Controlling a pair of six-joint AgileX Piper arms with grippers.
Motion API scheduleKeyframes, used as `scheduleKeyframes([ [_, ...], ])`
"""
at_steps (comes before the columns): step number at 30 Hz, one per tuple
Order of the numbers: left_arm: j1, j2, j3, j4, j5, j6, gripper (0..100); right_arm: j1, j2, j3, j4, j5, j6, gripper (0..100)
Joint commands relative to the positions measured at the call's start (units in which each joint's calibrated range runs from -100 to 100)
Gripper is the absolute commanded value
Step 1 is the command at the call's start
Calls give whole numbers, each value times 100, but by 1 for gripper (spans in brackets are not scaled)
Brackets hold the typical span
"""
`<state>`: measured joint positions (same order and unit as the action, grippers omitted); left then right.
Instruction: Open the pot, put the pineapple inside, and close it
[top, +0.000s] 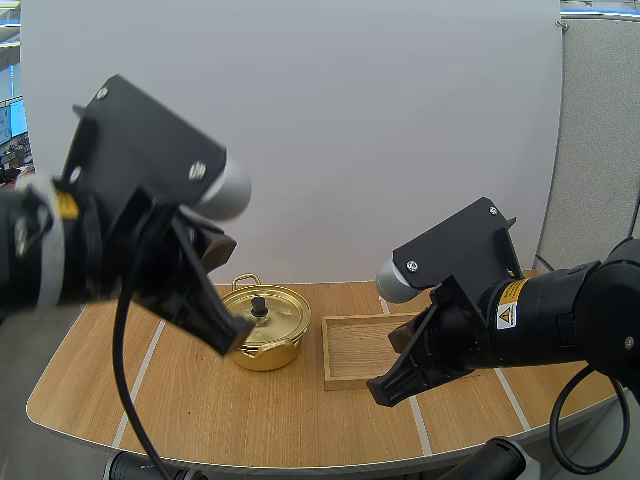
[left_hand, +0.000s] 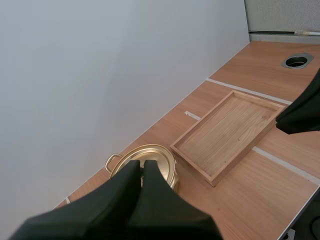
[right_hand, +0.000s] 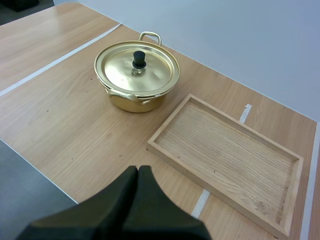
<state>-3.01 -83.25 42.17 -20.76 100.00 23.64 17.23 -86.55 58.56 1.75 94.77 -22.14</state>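
The pot (top: 266, 338), gold-coloured metal, stands on the table (top: 200, 400) toward its back edge. Its lid (top: 275, 310) is on, with a black knob (top: 259, 306) at the middle. One loop handle (top: 247, 280) points to the back wall and the other faces the front. No brand or writing shows on the pot or lid.

Just beside the pot, apart from it, lies a shallow wooden tray (top: 345, 355) with nothing in it, its long side running away from the pot. White tape lines (top: 140, 385) cross the table top.

The left tool (top: 233, 336) hangs in the air in front of the pot's left side, pointing down and toward it. In the left wrist view its fingers (left_hand: 125, 187) lie together as one dark wedge over the pot's near rim, gripping nothing.

The right tool (top: 381, 390) hangs well above the table in front of the tray, angled down and to the left. In the right wrist view its fingers (right_hand: 127, 192) also lie pressed together with nothing between them, aimed across the table at the tray and the pot beyond.

The right arm (top: 560, 320) reaches in from the right side and carries a yellow-and-white warning label (top: 508, 303) with a triangle sign. Its text is too small to read. The left arm (top: 60, 250) comes in from the left, raised higher, with a small yellow label (top: 66, 205), also unreadable.
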Motion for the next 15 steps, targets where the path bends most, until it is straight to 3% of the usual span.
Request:
scheduleKeyframes([
  [1, -10, -356, 274, -35, 0, -71, 0, -84, -47, 26, -37, -70, -15, 0],
  [10, -10, -1459, 1046, -35, -17, -80, 0, -424, -379, 26, -37, -185, -15, 0],
  [15, -10, -1675, 1125, -34, -874, -352, 0, -681, -548, 26, -1, -220, -15, 0],
])
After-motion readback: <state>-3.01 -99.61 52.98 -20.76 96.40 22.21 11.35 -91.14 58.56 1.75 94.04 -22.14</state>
